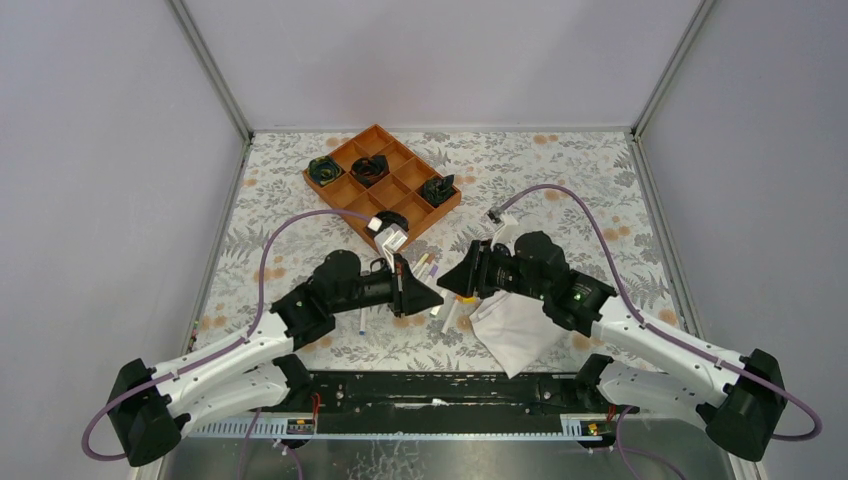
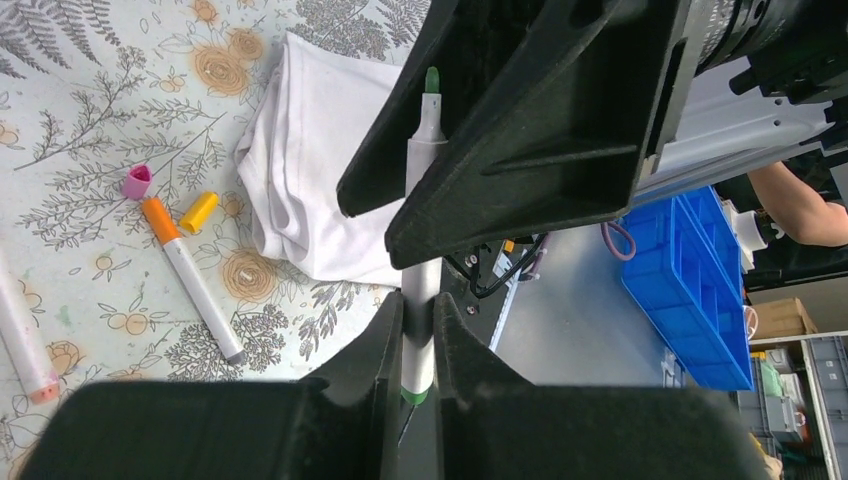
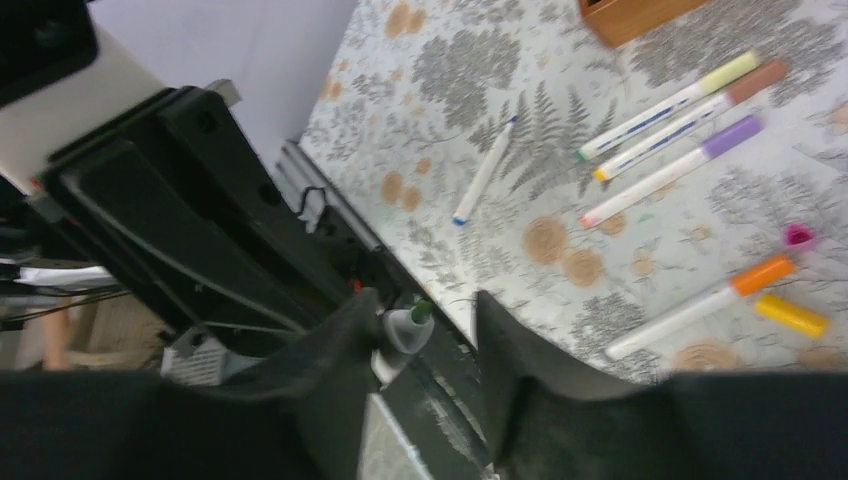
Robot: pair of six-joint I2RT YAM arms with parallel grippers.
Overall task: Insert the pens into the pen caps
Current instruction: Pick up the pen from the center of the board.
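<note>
Left tool (image 2: 420, 330), matte black, clenched on slim white green-tipped pen (image 2: 426, 150), right tool (image 3: 425, 322) parted around its tip

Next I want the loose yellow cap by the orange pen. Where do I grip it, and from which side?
Best come straight down and pinch the yellow cap across its middle. It lies on its side, one end near the orange pen, so close on its long sides, clear of that pen.

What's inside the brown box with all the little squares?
Three dark bundles sit in separate squares of the box. A fourth dark thing near the front corner is half covered by the left arm's white part. What they are, I cannot tell.
</note>
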